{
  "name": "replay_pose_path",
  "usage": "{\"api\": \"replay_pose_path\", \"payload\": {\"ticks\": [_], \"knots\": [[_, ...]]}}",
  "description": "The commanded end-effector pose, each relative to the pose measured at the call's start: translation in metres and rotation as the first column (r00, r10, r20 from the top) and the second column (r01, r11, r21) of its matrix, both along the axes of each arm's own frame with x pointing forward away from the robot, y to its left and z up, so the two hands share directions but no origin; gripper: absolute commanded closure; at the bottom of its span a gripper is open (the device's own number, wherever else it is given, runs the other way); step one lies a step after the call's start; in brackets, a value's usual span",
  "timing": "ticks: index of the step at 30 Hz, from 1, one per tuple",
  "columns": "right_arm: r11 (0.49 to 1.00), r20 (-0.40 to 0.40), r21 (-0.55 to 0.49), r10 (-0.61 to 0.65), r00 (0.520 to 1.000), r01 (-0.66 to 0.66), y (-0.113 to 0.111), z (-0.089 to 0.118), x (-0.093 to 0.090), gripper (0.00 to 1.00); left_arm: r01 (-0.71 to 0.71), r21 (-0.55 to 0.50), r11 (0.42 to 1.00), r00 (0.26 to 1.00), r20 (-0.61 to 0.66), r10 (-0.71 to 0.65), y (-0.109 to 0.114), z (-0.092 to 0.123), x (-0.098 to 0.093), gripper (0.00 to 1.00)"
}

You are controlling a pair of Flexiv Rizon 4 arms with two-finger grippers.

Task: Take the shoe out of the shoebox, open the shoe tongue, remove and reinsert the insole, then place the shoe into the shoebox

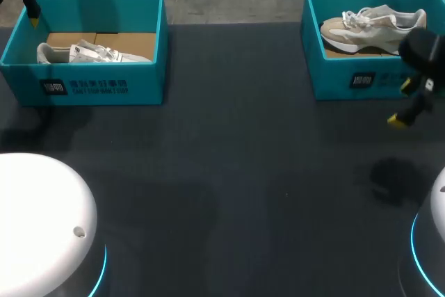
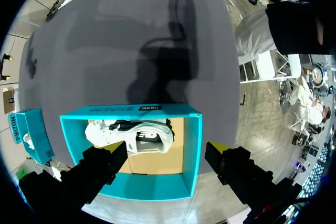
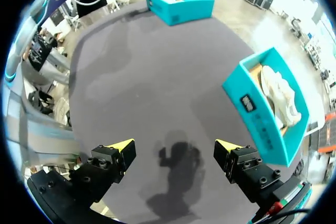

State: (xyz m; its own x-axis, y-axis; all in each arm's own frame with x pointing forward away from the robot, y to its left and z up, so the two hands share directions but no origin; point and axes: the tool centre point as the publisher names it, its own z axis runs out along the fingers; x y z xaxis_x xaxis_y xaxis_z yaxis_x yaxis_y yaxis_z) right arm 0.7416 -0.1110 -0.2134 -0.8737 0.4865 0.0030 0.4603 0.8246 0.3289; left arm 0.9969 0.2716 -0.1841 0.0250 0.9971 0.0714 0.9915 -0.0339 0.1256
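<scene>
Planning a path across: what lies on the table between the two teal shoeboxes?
Nothing: only bare dark table lies between the left shoebox and the right shoebox, shown in the head view.

A white shoe (image 1: 94, 52) lies in the left teal shoebox (image 1: 142, 78), a beige shoe (image 1: 372, 22) in the right teal shoebox (image 1: 332, 78).

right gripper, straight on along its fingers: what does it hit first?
Most likely the bare table, about where its shadow falls. The right gripper is open and points down at dark tabletop; the shoebox with the shoe lies off to one side.
</scene>
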Motion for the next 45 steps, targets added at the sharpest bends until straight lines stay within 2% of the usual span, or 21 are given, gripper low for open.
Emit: {"api": "replay_pose_path", "payload": {"ticks": [1,12,13,18,20,25,28,29,30,45], "knots": [[1.000,-0.049,0.017,0.017,0.999,-0.016,-0.005,-0.007,0.026,0.00,-0.001,0.003,1.000,1.000,0.001,0.001,0.000,0.000,-0.001,0.00],[1.000,-0.049,0.017,0.017,0.999,-0.016,-0.005,-0.007,0.026,0.00,-0.001,0.003,1.000,1.000,0.001,0.001,0.000,0.000,-0.001,0.00],[1.000,-0.044,0.018,0.001,0.999,0.000,-0.004,-0.005,0.030,0.00,-0.001,0.003,1.000,1.000,0.001,0.001,0.000,0.000,-0.001,0.00],[0.971,-0.121,-0.179,-0.179,0.976,0.156,-0.009,-0.003,0.072,0.00,-0.001,0.003,1.000,1.000,0.001,0.001,0.000,0.000,-0.001,0.00],[0.951,-0.139,-0.210,-0.258,0.956,0.226,-0.016,0.002,0.088,0.00,-0.001,0.003,1.000,1.000,0.001,0.001,0.000,0.000,-0.001,0.00],[0.919,-0.146,-0.195,-0.373,0.916,0.343,-0.034,0.021,0.122,0.00,-0.001,0.003,1.000,1.000,0.001,0.001,0.000,0.000,-0.001,0.00],[0.881,-0.173,-0.196,-0.463,0.869,0.431,-0.047,0.028,0.140,0.00,-0.001,0.003,1.000,1.000,0.001,0.001,0.000,0.000,-0.001,0.00],[0.865,-0.180,-0.168,-0.498,0.848,0.473,-0.052,0.030,0.148,0.00,-0.001,0.003,1.000,1.000,0.001,0.001,0.000,0.000,-0.001,0.00],[0.865,-0.173,-0.189,-0.496,0.851,0.466,-0.053,0.032,0.154,0.00,-0.001,0.003,1.000,1.000,0.001,0.001,0.000,0.000,-0.001,0.00],[0.865,-0.173,-0.189,-0.496,0.851,0.466,-0.053,0.032,0.154,0.00,-0.001,0.003,1.000,1.000,0.001,0.001,0.000,0.000,-0.001,0.00]]}}
